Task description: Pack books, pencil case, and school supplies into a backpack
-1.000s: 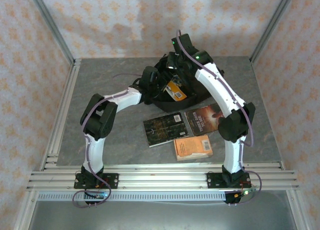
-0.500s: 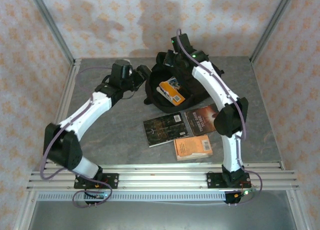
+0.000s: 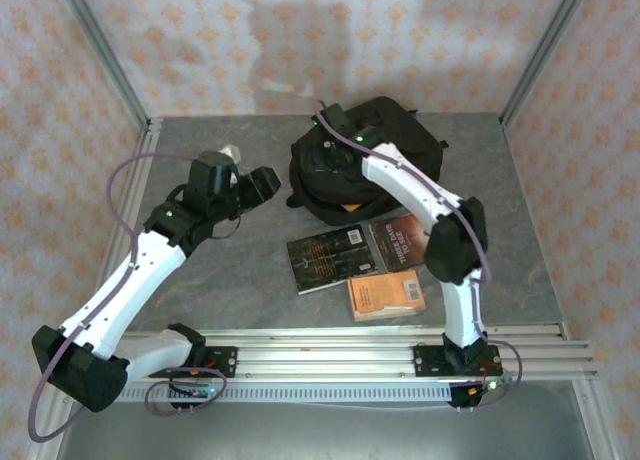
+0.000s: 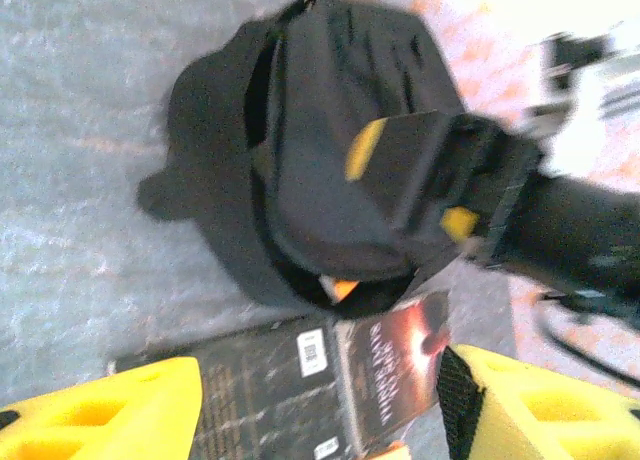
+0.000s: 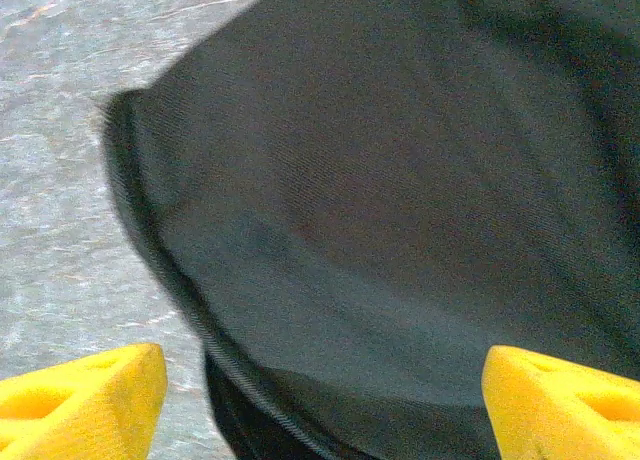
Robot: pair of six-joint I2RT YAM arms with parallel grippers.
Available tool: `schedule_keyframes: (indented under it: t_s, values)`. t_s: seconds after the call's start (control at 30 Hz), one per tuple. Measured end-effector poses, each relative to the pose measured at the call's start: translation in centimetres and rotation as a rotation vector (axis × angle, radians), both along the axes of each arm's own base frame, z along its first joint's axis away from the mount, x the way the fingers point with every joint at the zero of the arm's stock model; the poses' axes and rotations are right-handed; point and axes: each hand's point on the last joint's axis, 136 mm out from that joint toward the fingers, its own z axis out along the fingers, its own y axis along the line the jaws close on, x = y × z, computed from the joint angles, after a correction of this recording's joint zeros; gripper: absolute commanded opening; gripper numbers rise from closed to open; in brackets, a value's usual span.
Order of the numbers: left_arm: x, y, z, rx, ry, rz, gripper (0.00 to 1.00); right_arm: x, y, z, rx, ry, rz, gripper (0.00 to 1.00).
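I see the grey marbled table [image 3: 215,265] between walls [image 3: 450,40] of pale flowered paper. The backpack [image 3: 400,130] lies at its far side, three books [image 3: 325,258] just before it. The left gripper [image 3: 256,185] and the right gripper [image 5: 320,410] both stand wide, holding nothing.

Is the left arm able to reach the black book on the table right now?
Probably yes: the left pincer is open and empty, hovering beside the backpack, and bare table lies between it and the uncovered black book.
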Motion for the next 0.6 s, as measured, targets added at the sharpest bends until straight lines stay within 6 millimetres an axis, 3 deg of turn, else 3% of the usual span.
schedule_keyframes:
  t_s: [0.2, 0.3, 0.43, 0.6]
  values:
    - [-3.2, -2.1, -3.5, 0.099, 0.051, -0.131, 0.66, -3.1, -5.9, 4.3, -0.036, -0.129, -0.116, 0.87]
    - [-4.6, -4.7, -4.6, 0.139, 0.057, -0.233, 0.65, -5.8, -9.2, 4.3, -0.037, -0.148, -0.21, 0.79]
    - [-6.2, -8.9, -7.5, 0.221, 0.096, -0.384, 0.63, -10.9, -14.1, 0.7, -0.036, -0.098, -0.346, 0.74]
    - [-7.4, -14.2, -12.1, 0.347, 0.179, -0.552, 0.6, -18.2, -19.4, -6.6, -0.043, 0.064, -0.519, 0.65]
